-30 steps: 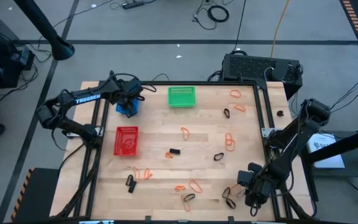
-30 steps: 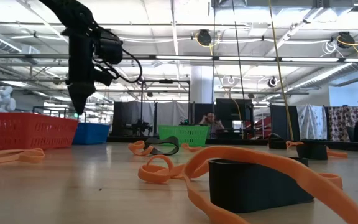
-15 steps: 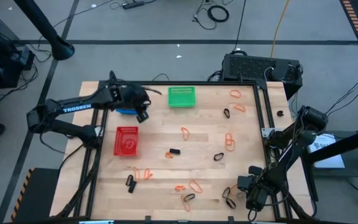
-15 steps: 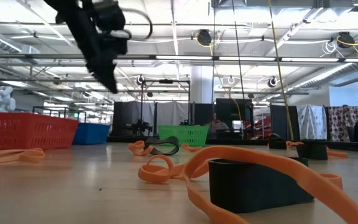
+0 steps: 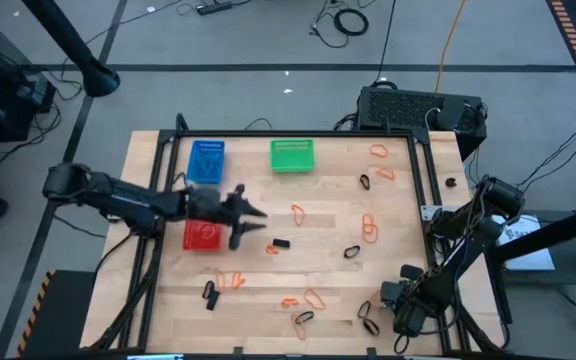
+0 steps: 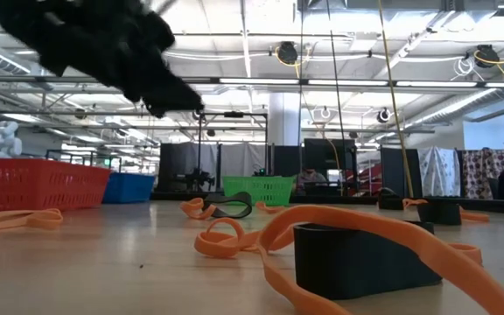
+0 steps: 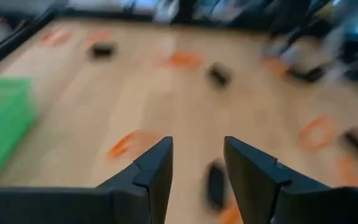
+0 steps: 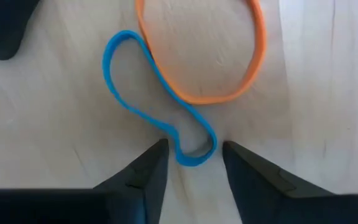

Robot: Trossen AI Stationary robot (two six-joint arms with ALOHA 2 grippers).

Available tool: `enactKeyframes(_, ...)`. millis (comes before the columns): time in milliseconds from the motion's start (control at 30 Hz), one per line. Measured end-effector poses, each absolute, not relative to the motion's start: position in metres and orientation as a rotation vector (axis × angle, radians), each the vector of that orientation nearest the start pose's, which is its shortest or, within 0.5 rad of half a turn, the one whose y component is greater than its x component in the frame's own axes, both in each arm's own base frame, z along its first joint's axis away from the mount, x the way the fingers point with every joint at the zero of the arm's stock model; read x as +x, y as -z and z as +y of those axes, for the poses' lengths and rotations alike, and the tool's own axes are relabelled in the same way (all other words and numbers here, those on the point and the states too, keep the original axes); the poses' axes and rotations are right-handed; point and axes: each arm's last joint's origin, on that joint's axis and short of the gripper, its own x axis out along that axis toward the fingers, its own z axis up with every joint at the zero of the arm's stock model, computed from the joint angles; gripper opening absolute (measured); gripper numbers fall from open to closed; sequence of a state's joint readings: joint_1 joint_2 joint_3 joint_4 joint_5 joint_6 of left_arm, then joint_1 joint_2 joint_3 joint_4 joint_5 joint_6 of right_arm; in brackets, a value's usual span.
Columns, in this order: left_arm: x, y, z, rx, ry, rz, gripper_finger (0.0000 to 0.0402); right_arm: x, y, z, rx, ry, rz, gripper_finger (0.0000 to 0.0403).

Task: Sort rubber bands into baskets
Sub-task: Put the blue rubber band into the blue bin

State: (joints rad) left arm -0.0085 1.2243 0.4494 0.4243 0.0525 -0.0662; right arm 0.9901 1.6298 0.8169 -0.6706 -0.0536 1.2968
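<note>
I have the left gripper [image 5: 251, 222] out over the middle of the worktop [image 5: 328, 270], just past the red basket [image 5: 203, 234]. Its jaws are spread with nothing between them; through its wrist camera I see the wood far below in the gap, with a black band lying on it, though the view is blurred. In the low view this arm is a dark smear high above the table.

The right gripper [image 5: 402, 315] sits low at the worktop's near right corner. Its jaws are parted, one finger [image 8: 146, 175] on each side of the end of a blue band [image 8: 157, 102] lying flat on the wood. I cannot tell whether the fingers touch the band. An orange band [image 8: 204, 50] overlaps the blue one.

The blue basket [image 5: 206, 161] and green basket [image 5: 292, 155] stand along the far edge, the blue one left of the green. The red basket is nearer me, on the left.

The other bands lie loose on the worktop: orange ones near the far right corner [image 5: 379, 151], mid-right [image 5: 369, 228] and along the near edge [image 5: 314, 297], and black ones scattered among them, such as one at centre [image 5: 281, 244] and one near the left front [image 5: 209, 293].
</note>
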Motion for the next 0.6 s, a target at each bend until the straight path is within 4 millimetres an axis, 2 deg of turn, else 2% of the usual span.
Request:
enactKeyframes(67,0.239,-0.187,-0.019,-0.071,0.116,0.242,0.015,0.139,-0.136,0.214,0.316,0.156,1.569,0.0118)
enactKeyframes(233,0.245,-0.173,-0.058,-0.062,0.273,0.137,0.015,0.14,-0.142,0.209,0.349,0.154,1.565,0.0016)
enactKeyframes(367,0.26,-0.158,-0.086,-0.087,0.357,0.1,0.015,0.14,-0.156,0.207,0.419,0.128,1.56,0.0009)
enactKeyframes(467,0.288,-0.15,-0.104,-0.128,0.334,0.108,0.015,0.14,-0.166,0.207,0.476,0.107,1.576,0.0003)
enactKeyframes(600,0.339,-0.129,-0.129,-0.117,0.334,0.18,0.015,0.142,-0.182,0.209,0.555,0.099,1.506,0.0002)
